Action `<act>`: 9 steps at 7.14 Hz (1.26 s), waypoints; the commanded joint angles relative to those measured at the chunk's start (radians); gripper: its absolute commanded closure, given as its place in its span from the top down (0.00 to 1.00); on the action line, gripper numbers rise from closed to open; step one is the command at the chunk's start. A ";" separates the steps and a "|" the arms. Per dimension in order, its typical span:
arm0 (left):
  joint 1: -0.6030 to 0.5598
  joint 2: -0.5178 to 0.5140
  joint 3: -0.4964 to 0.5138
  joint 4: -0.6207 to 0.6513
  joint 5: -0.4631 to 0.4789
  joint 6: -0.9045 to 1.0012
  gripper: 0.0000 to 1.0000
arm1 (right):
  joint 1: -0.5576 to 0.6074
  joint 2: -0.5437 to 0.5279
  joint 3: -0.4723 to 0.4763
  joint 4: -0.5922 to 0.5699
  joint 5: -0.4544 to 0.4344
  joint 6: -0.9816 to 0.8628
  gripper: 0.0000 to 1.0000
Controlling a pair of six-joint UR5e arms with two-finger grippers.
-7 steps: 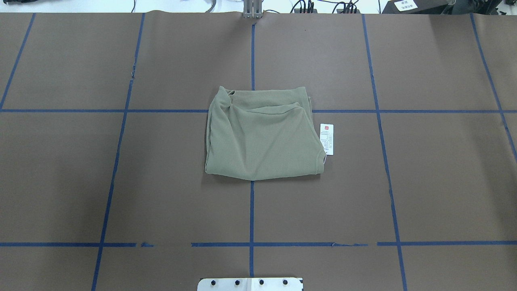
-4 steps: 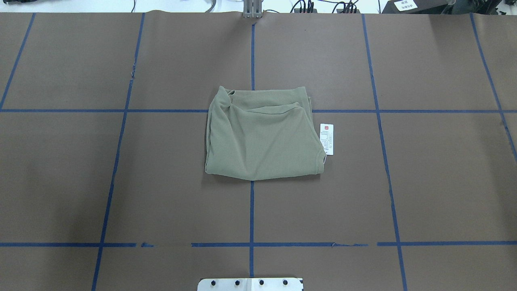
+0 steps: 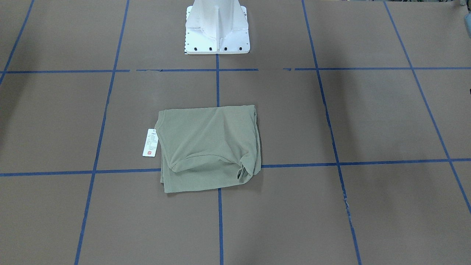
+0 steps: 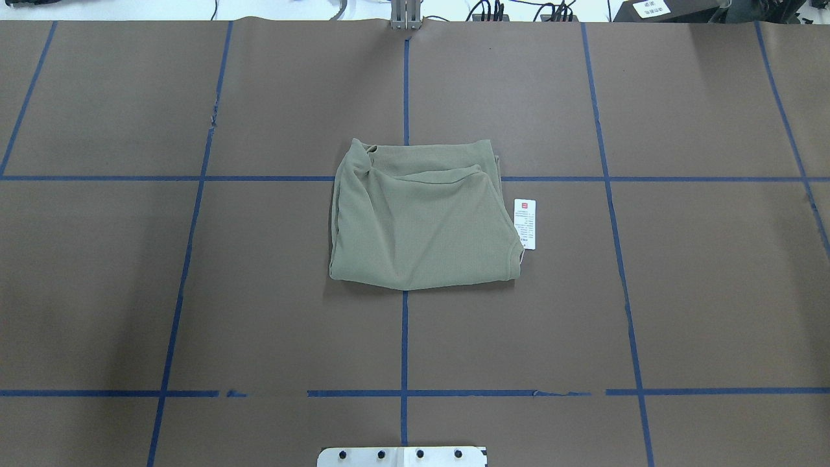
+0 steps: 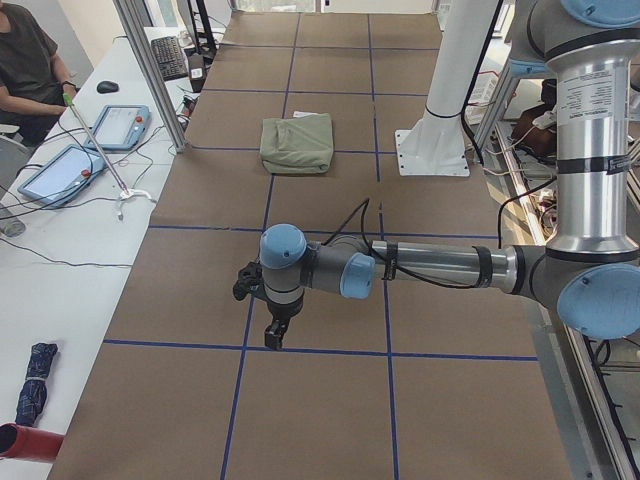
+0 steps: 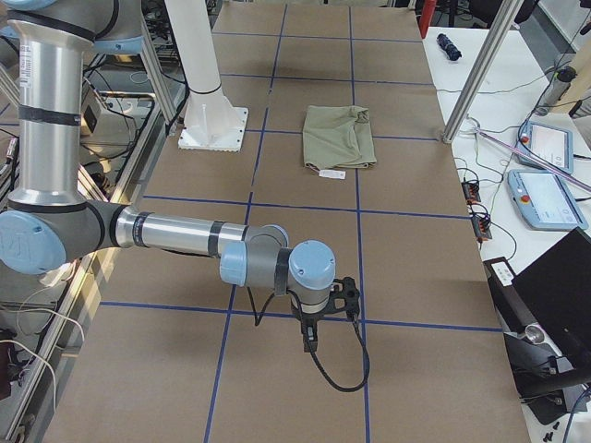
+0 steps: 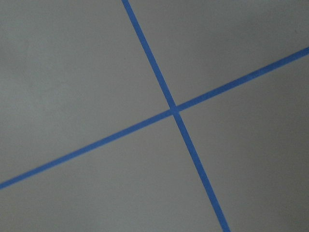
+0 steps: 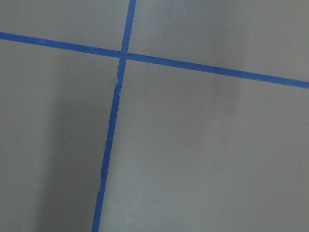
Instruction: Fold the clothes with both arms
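The clothes [image 4: 421,224] are one sage-green shirt, folded into a rough rectangle at the table's middle, also seen as the shirt [image 3: 209,147] [image 5: 297,143] [image 6: 340,136]. Its white hang tag [image 4: 525,224] with a red mark lies beside it on the robot's right. Both arms are stretched out over the table, one on each side, well away from the shirt. The left gripper [image 5: 276,335] and the right gripper [image 6: 310,343] point down over blue tape crossings; whether they are open or shut I cannot tell. Both wrist views show only brown table cover and tape.
The white pedestal base [image 3: 217,29] stands at the robot's edge of the table. Blue tape lines [image 4: 404,337] grid the brown cover. Side benches carry tablets [image 5: 118,125] [image 6: 540,198] and cables, and a seated person [image 5: 25,60] is at the far left corner.
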 commanded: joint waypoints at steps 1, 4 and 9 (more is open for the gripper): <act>-0.006 0.004 -0.017 0.047 -0.025 0.006 1.00 | 0.003 -0.007 0.133 -0.131 0.002 0.094 1.00; -0.037 -0.002 -0.023 0.047 -0.014 0.024 1.00 | 0.001 -0.050 0.130 -0.122 0.033 0.101 1.00; -0.064 0.016 -0.019 0.047 -0.020 0.028 1.00 | -0.005 -0.044 0.127 -0.114 0.030 0.130 1.00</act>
